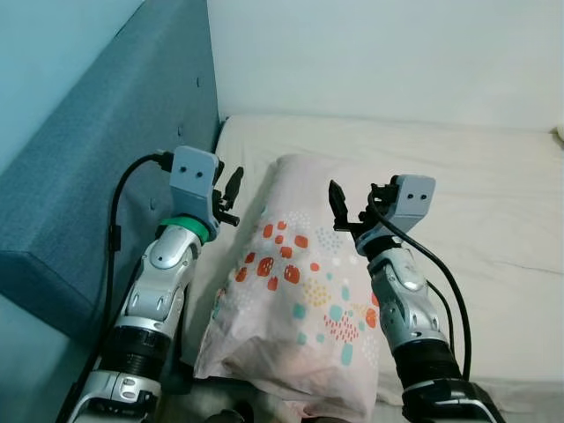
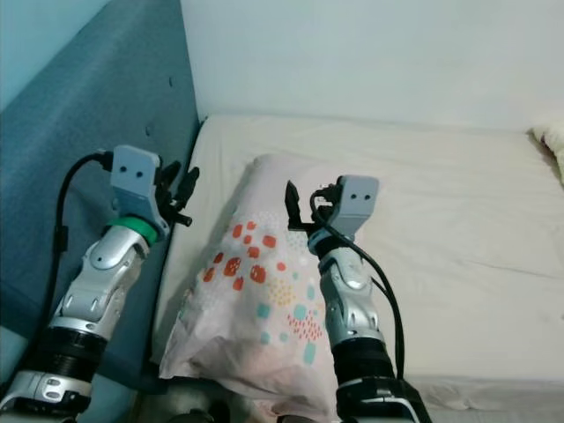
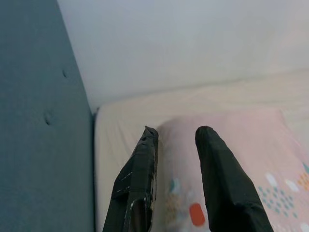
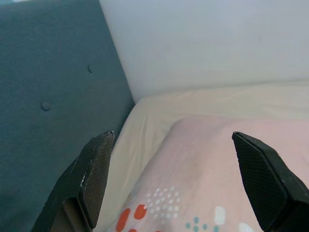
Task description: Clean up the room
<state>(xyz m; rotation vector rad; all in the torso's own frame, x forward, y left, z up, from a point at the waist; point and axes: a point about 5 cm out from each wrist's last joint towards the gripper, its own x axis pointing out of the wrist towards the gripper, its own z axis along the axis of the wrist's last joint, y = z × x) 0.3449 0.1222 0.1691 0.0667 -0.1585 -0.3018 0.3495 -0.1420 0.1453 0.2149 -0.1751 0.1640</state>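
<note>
A pink pillow [image 1: 295, 282] printed with red, teal and yellow spots lies lengthwise on the cream bed sheet [image 1: 476, 203], close to the headboard side. My left gripper [image 1: 226, 185] hovers open just beside the pillow's left edge, nothing between its fingers [image 3: 140, 169]. My right gripper [image 1: 357, 201] is held open wide above the pillow's right half. In the right wrist view the pillow [image 4: 203, 169] lies below the spread right gripper [image 4: 174, 136]. The left wrist view has the pillow's far end [image 3: 241, 130] just beyond the left gripper [image 3: 178, 130].
A padded blue headboard [image 1: 106, 150] runs along the left of the bed. A white wall [image 1: 379, 53] closes the far side. The corner of another pale pillow [image 2: 552, 139] pokes in at the far right. Open sheet stretches to the right of the pillow.
</note>
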